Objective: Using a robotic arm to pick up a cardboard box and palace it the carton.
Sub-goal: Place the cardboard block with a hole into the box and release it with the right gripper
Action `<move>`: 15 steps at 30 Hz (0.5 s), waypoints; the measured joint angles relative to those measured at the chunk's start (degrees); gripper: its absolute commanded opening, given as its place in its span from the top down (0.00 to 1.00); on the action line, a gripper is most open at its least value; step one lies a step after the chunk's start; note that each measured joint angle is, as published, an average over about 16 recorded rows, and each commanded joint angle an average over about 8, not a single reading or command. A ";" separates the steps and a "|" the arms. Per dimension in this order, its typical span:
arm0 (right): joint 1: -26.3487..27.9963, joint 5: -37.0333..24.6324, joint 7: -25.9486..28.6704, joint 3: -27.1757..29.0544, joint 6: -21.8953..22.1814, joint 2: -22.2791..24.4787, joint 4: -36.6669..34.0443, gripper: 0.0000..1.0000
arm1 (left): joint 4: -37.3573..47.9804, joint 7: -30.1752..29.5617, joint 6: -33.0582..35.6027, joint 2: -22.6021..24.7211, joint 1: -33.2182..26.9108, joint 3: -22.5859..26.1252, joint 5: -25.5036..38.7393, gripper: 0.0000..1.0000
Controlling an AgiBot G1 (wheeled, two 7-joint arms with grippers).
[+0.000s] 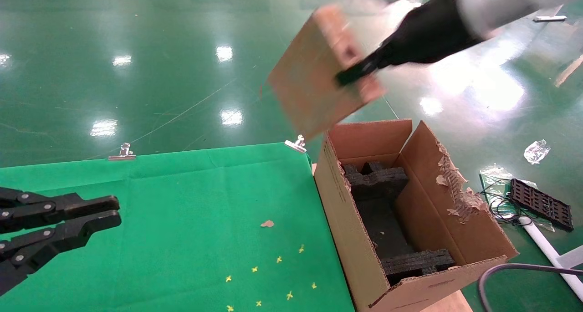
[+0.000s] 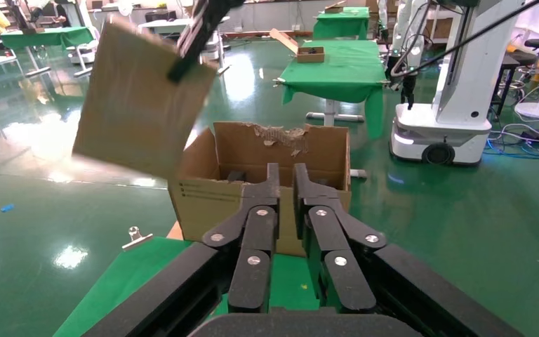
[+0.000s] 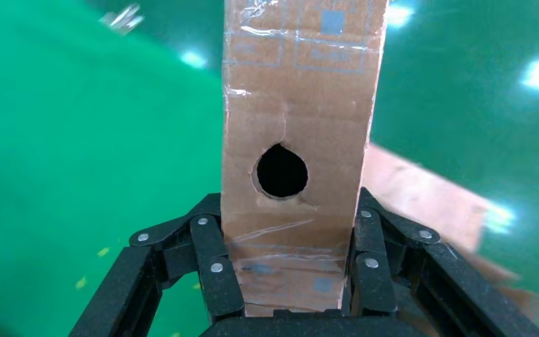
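Observation:
My right gripper (image 1: 350,75), on the white robotic arm (image 1: 492,2), is shut on the cardboard box (image 1: 309,84). It holds the box tilted in the air, above and beyond the far end of the carton (image 1: 346,221). In the right wrist view the fingers (image 3: 214,267) clamp the box's narrow end (image 3: 298,105), the one with the round hole. The box also shows in the left wrist view (image 2: 137,105), above the carton (image 2: 210,200). The carton stands open at the table's right edge with black foam inserts (image 1: 380,184) inside. My left gripper (image 1: 119,211) is parked high over the table's left side, fingers nearly together and empty.
The green-clothed table (image 1: 182,212) has metal clips (image 1: 122,152) on its far edge. A black tray (image 1: 539,202), wires and plastic scraps lie on the floor to the right. Another robot base (image 2: 442,133) and green tables (image 2: 337,67) stand farther off.

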 measured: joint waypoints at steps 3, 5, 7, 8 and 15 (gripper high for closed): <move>1.56 -1.23 -0.98 0.01 -0.02 1.42 -2.87 1.00 | 0.00 0.01 0.00 0.00 0.00 0.01 -0.01 1.00; 2.30 -2.27 -1.33 -0.32 -0.41 2.23 -4.68 1.00 | 0.00 0.01 -0.01 -0.01 0.00 0.02 -0.01 1.00; 2.76 -3.30 -1.51 -0.81 -1.04 2.96 -6.27 1.00 | 0.00 0.01 -0.01 -0.01 -0.01 0.03 -0.02 1.00; 2.89 -3.79 -1.54 -1.10 -1.44 3.30 -7.00 1.00 | 0.00 0.01 -0.01 -0.01 -0.01 0.03 -0.02 0.99; 1.99 -6.34 -0.84 -3.44 -5.02 5.20 -10.88 1.00 | 0.00 0.03 -0.02 -0.02 -0.01 0.05 -0.04 0.22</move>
